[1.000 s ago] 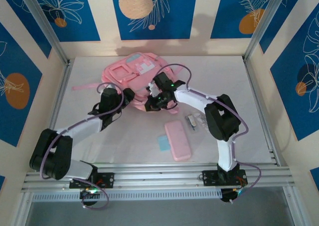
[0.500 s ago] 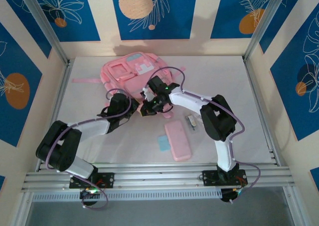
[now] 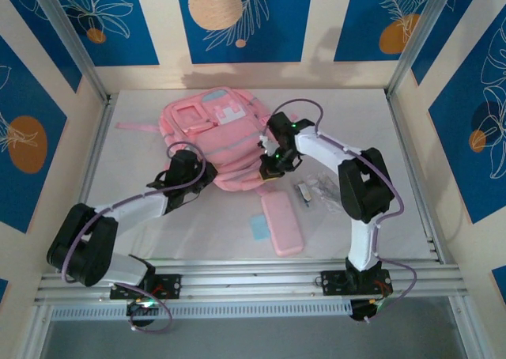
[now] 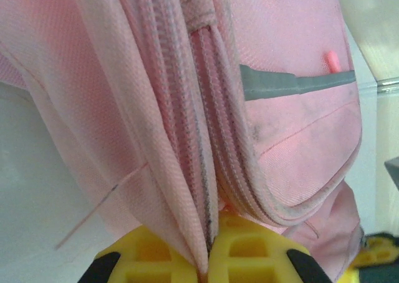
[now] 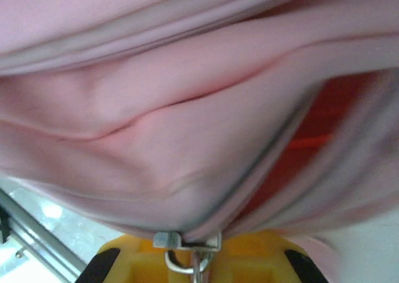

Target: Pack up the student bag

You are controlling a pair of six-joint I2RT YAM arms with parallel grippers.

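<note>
The student bag, pink with pale patches on its front pocket, lies at the back middle of the table. My left gripper is at the bag's near left edge. In the left wrist view my left gripper is shut, its yellow fingers pinching a fold of pink fabric beside the zipper track. My right gripper is at the bag's near right corner. In the right wrist view my right gripper is shut on the metal zipper pull. A red gap shows where the zipper is parted.
A flat pink pencil case lies in front of the bag, with a pale blue card to its left. Small clear and white items lie to its right. Aluminium rails run along the near edge, and frame posts stand at the sides.
My left gripper has shut on the bag's fabric at the near left edge. My right gripper has moved right along the bag's near edge with the zipper pull. The bag has shifted.
</note>
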